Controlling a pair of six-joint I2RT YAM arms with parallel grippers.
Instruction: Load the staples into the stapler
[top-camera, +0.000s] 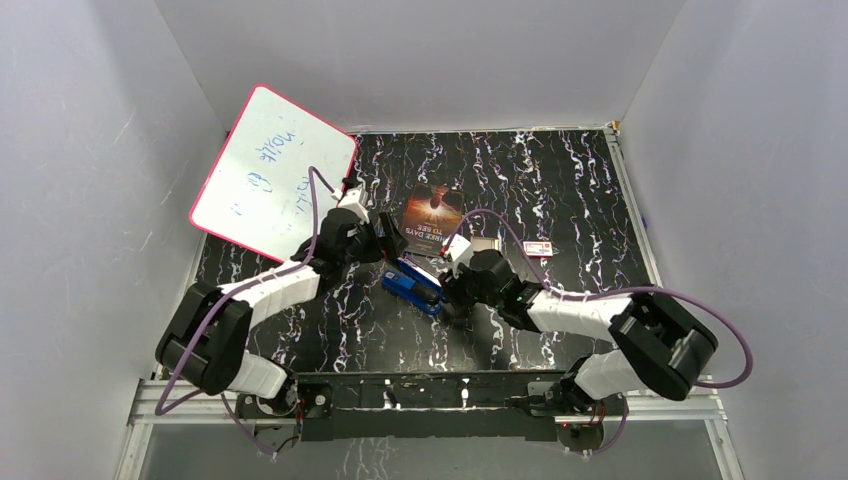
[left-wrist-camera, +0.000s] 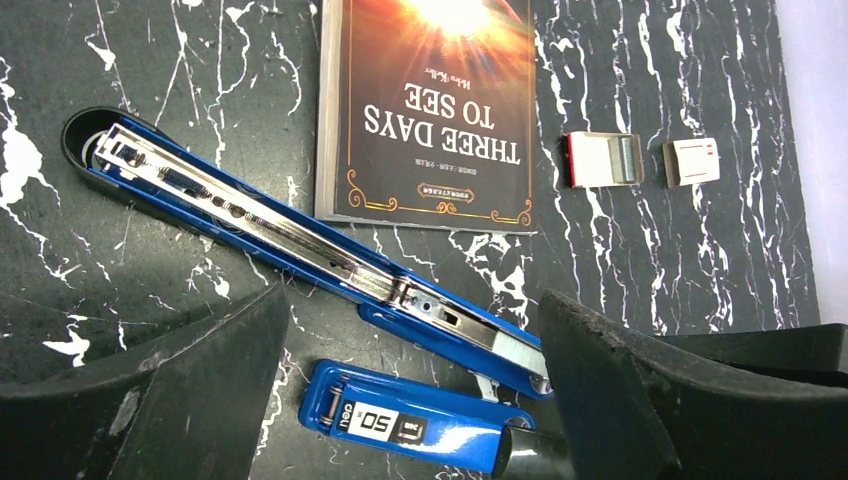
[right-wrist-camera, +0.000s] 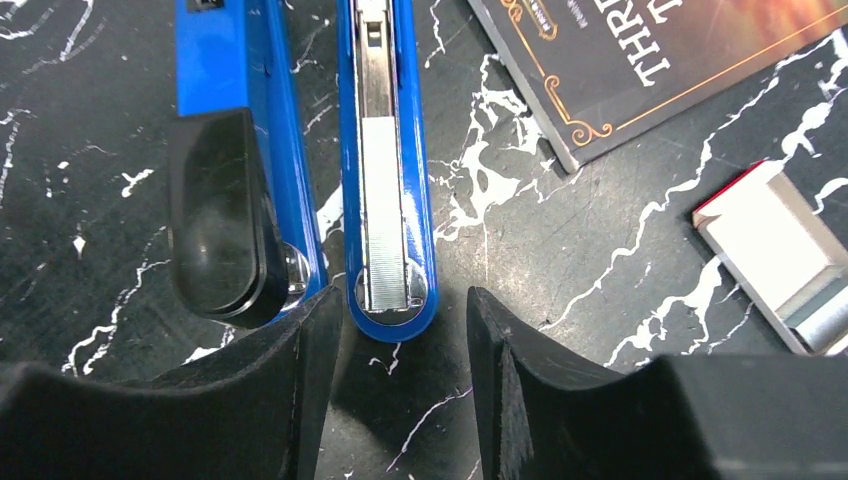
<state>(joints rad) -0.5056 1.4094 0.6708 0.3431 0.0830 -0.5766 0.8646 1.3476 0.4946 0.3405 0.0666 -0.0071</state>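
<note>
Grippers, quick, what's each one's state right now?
Left gripper: open, holding nothing.
Right gripper: open, straddling the tray tip of the opened blue metal stapler.

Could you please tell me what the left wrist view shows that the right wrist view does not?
Only the left wrist view shows the stapler opened along its whole length to its far black end, the book with its title, and a second small white box piece. Only the right wrist view shows, close up, the ribbed strip of staples lying in the front of the channel. Both views share the blue stapler, a corner of the book and the red-and-white box.
</note>
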